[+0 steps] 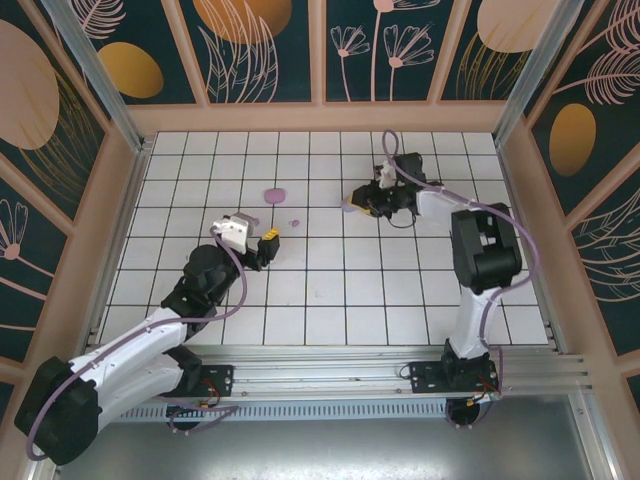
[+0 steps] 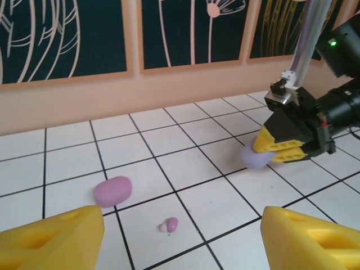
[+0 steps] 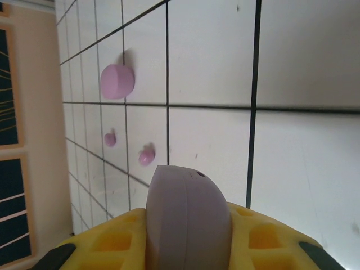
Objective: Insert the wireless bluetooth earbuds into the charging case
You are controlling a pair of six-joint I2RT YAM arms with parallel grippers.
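My left gripper (image 1: 269, 238) stands with its jaws apart and nothing between them, well above the tiled table (image 2: 185, 163). Just ahead of its fingers (image 2: 62, 239) a pinkish earbud (image 2: 170, 225) lies loose on a tile. The pink case (image 2: 112, 191) sits beyond it to the left, not touching it. A second bud (image 3: 110, 139) lies nearby. Farther right, my right gripper (image 1: 362, 202) is clamped on the lavender case (image 3: 188, 216). I judge the step in hand to be setting down the lavender case with my right gripper. Procedure for picking up an earbud: centre the jaws on it, descend until the tips nearly graze the tile, then close slowly. The earbud is tiny and rounded, so an off-centre squeeze would likely flick it away.
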